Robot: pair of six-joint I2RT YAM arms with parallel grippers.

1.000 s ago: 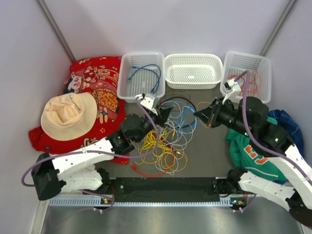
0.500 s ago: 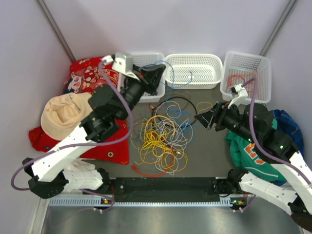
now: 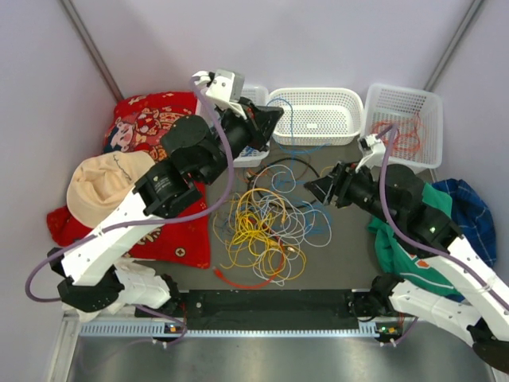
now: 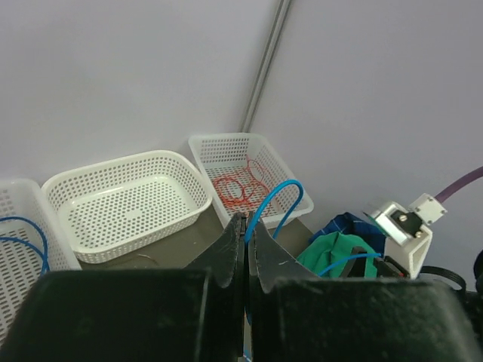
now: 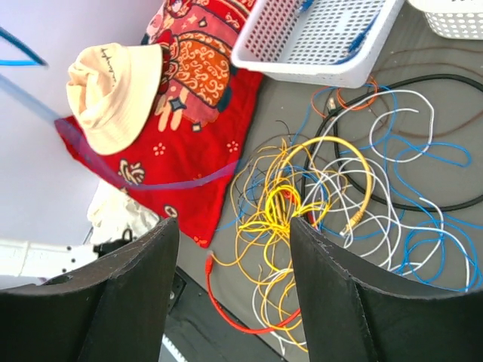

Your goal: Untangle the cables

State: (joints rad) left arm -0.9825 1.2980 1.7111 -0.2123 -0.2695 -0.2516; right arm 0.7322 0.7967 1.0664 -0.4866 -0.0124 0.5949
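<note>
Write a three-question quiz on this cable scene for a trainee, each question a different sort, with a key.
1. True or false: the right gripper has its fingers clamped on a yellow cable.
2. Which cable is pinched in the left gripper? A yellow; B blue; C black.
3. Fill in: in the top view, the red-orange cable lies in the ____ basket of the far row.

Key
1. False: its fingers stand open above the tangle, holding nothing.
2. B, the blue cable.
3. The right basket.
</note>
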